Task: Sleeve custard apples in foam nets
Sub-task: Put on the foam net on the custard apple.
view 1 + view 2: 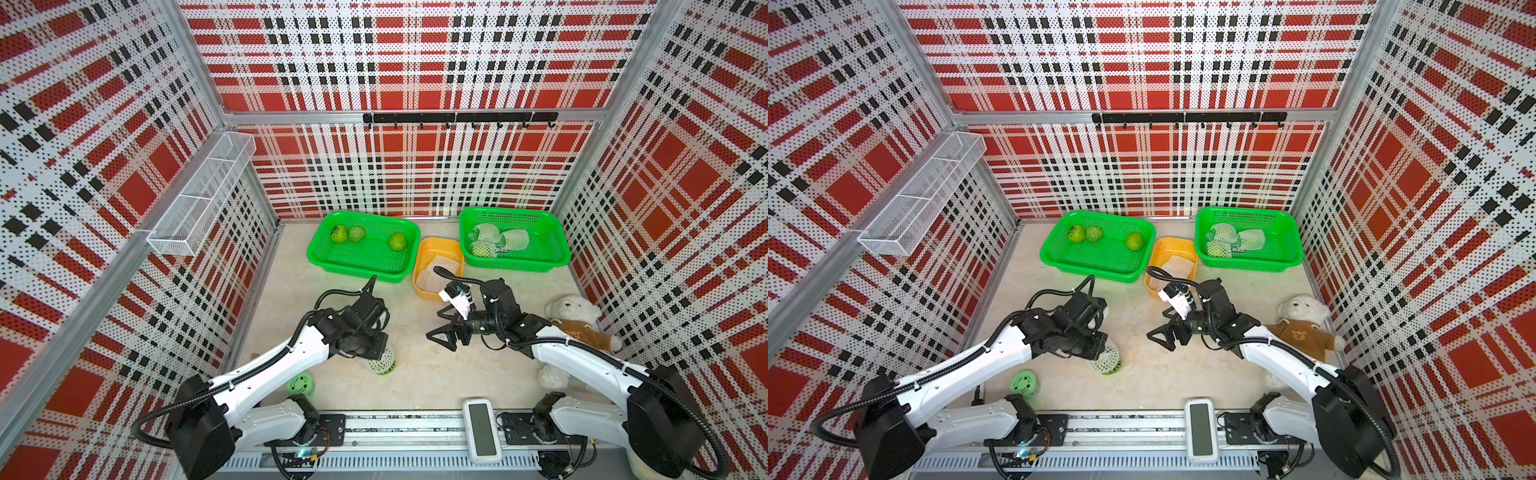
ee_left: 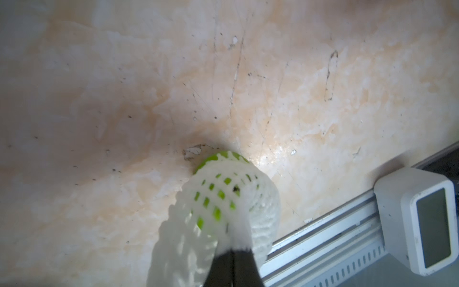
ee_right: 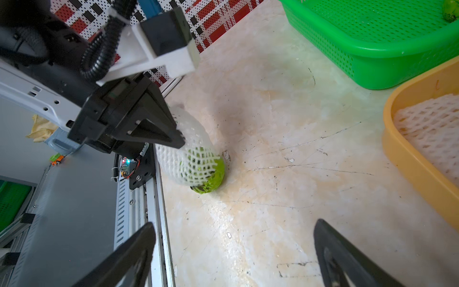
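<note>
**Beneath the left claw, a fruit half in its net**

Directly below the left claw (image 3: 181,142), which is clenched on the gathered top of a white foam net (image 3: 183,159), is one custard apple (image 3: 211,177). Its underside pokes bare from the net's open lower end, down at the table (image 3: 285,124), though whether it rests there or hangs just clear I cannot tell. Well apart and facing it, the right claw (image 3: 234,222) is released, jaws wide and empty.

The net looks soft, light and stretchy, so the pinch holds foam only; the fruit, likely heavy for its size, could slide out below. Its bumpy skin should catch the mesh and probably bruises easily. A safer hold is across the fruit's widest part, through the foam.

No writing can be read: the small white screen (image 2: 433,223) beside the left claw is blank, and a tag (image 1: 500,250) in the far basket (image 1: 519,262) is too small.
</note>
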